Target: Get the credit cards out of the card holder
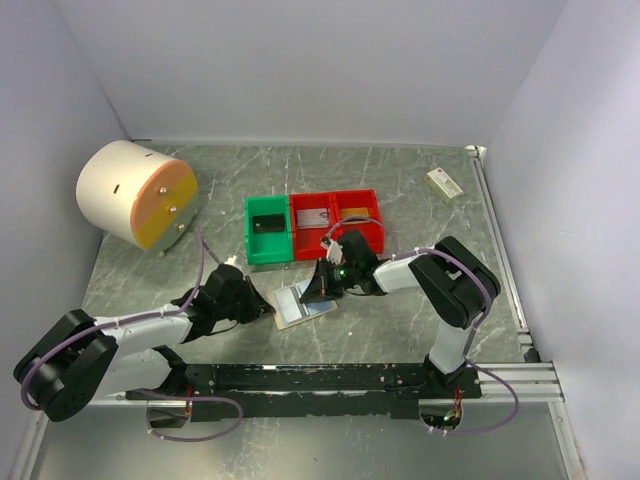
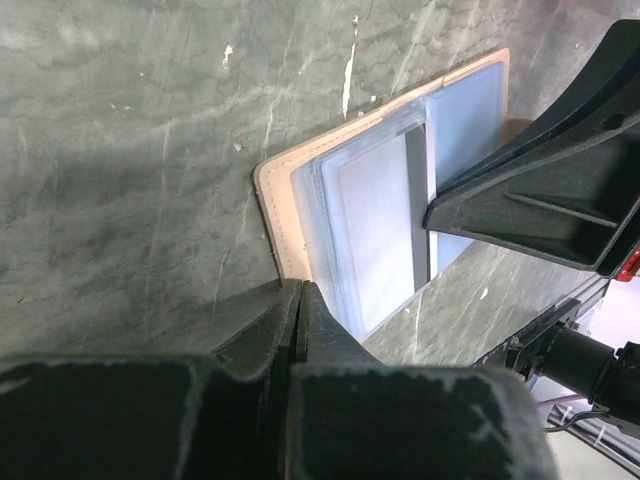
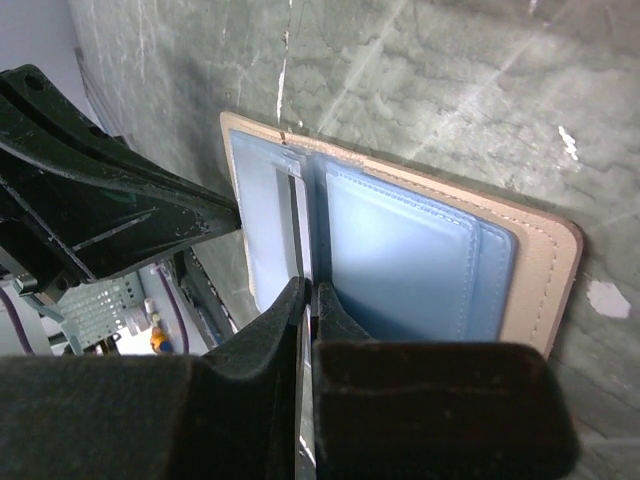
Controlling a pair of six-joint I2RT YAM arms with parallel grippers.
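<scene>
While bracing wallet (image 2: 275, 215) with clenched left hand (image 2: 300, 302) and pinching a card (image 3: 305, 235) in right hand (image 3: 306, 296), needs straight outward pull next.

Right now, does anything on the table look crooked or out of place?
The card holder lies open and slanted near the front. The small whitish box sits alone and slanted near the far right corner. The big white drum at the back left lies on its side. Nothing looks spilled or broken.
</scene>
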